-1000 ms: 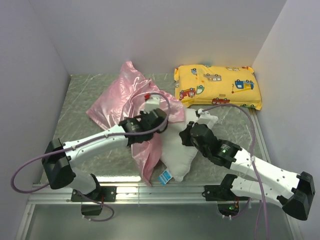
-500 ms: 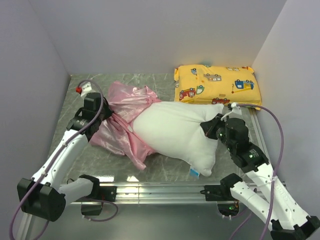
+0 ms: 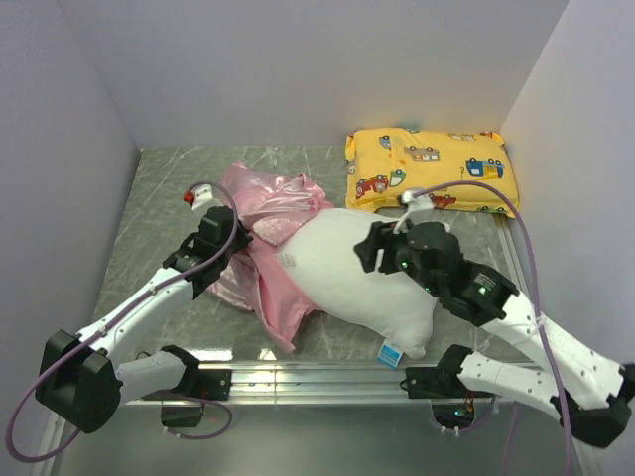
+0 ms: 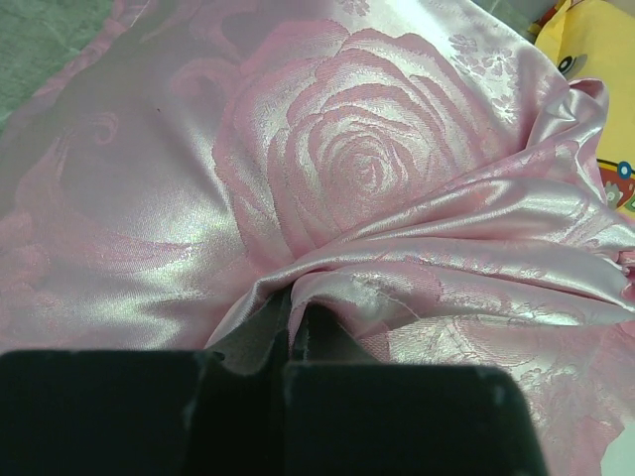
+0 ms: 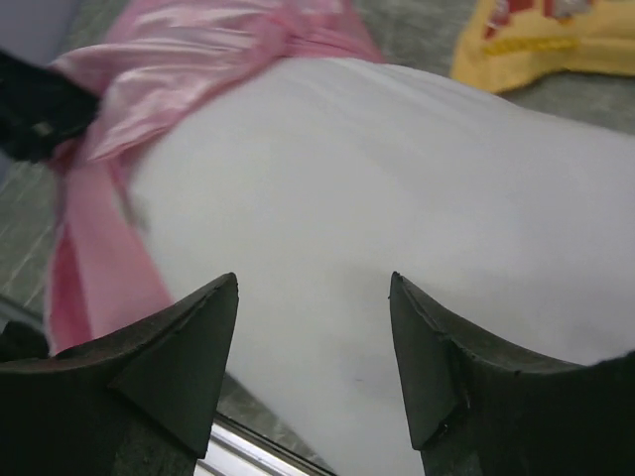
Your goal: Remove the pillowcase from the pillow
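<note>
The white pillow [image 3: 347, 273] lies across the middle of the table, mostly bare, with a blue tag [image 3: 389, 352] at its near corner. The pink satin pillowcase [image 3: 268, 198] is bunched around its left end. My left gripper [image 3: 220, 256] is shut on a fold of the pillowcase [image 4: 327, 188], the cloth pinched between its jaws [image 4: 290, 317]. My right gripper [image 3: 375, 248] hovers over the pillow's [image 5: 397, 198] middle. It stands open [image 5: 314, 288], nothing between its fingers.
A yellow vehicle-print pillow [image 3: 432, 171] lies at the back right, close to the white pillow's far edge. Grey walls close in the table on the left, back and right. A metal rail [image 3: 298, 375] runs along the near edge.
My right gripper has let go of the pillow's right corner, opened and moved left over its middle. The left gripper has shifted right, still holding the pillowcase. The pillow has settled a little toward the near edge.
</note>
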Controlling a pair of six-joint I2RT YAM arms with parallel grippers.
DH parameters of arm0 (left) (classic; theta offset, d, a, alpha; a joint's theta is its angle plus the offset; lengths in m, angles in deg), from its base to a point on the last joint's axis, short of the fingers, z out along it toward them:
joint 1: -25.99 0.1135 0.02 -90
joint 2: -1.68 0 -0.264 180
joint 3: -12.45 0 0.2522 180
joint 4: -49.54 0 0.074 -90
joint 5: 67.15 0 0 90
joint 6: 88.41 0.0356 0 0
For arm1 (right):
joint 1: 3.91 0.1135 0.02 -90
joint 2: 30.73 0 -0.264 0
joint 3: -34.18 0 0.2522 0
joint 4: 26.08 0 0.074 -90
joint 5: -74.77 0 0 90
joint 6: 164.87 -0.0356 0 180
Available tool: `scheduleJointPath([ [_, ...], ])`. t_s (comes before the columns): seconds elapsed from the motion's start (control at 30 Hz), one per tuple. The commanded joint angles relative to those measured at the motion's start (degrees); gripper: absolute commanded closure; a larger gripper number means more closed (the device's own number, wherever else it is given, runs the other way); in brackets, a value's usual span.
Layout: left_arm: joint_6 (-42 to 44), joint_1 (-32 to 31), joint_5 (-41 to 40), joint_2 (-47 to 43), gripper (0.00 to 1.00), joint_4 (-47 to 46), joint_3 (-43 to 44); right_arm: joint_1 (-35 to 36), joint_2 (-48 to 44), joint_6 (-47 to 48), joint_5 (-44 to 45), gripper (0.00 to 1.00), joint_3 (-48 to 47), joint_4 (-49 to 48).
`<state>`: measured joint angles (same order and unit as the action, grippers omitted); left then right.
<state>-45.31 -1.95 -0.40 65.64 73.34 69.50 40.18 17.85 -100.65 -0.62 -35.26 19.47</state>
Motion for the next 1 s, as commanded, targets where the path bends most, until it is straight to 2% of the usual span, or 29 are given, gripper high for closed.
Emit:
scheduleJointPath([
  [0.0,-1.1,-1.1,2.1,0.7,1.0,2.1,-1.3,8.9,7.1,3.7,6.1,0.3,-4.9,-2.7],
  [0.1,-1.3,-1.2,1.9,0.5,0.99,2.5,-0.7,15.7,17.1,5.7,10.7,0.26,-8.7,-3.3],
  [0.2,-1.1,-1.1,-0.1,0.5,0.99,4.1,1.0,16.7,30.1,7.5,9.5,0.24,-12.1,-4.3],
  [0.3,-1.4,0.6,-0.5,0.2,0.99,6.1,3.5,16.5,36.4,7.2,9.6,0.27,-13.7,-4.2],
  [0.33,-1.2,1.5,0.6,-0.3,1.0,5.8,3.7,16.5,38.8,7.4,9.5,0.35,-13.2,-4.5],
  [0.37,-0.9,3.9,3.4,-0.9,0.99,5.1,4.1,16.1,40.1,6.9,10.0,0.63,-12.9,-4.6],
  [0.4,-0.9,5.3,4.4,-0.9,0.99,4.8,4.3,15.7,40.5,6.1,10.7,0.63,-12.9,-4.1],
  [0.43,-0.7,6.7,5.3,-1.5,0.99,4.7,4.5,15.2,40.0,5.3,11.3,0.98,-12.7,-3.3],
  [0.53,0.1,14.6,9.8,-1.8,0.98,4.8,6.2,13.4,34.9,3.7,12.6,1.0,-9.9,-2.3],
  [0.57,0.3,19.7,11.1,-2.0,0.98,4.8,6.7,12.9,32.8,3.5,12.8,1.0,-8.7,-2.3],
  [0.63,0.2,25.5,14.9,-1.9,0.98,3.6,7.8,10.5,26.1,2.3,11.1,1.0,-5.5,-2.1],
  [0.67,-0.6,31.8,19.2,-1.6,0.98,3.4,8.1,9.8,23.6,1.8,10.4,1.0,-4.4,-2.1],
  [0.77,-1.4,42.1,28.0,1.0,1.0,2.5,9.8,5.5,14.1,0.4,8.6,1.0,-0.1,-1.6],
  [0.87,-1.1,48.7,31.9,3.4,0.99,1.7,10.9,-0.1,5.6,-0.7,5.8,1.0,3.3,-0.4],
  [0.97,0.3,50.5,34.6,5.8,1.0,-0.5,11.4,-1.2,0.2,-1.0,3.4,1.0,3.8,0.3],
])
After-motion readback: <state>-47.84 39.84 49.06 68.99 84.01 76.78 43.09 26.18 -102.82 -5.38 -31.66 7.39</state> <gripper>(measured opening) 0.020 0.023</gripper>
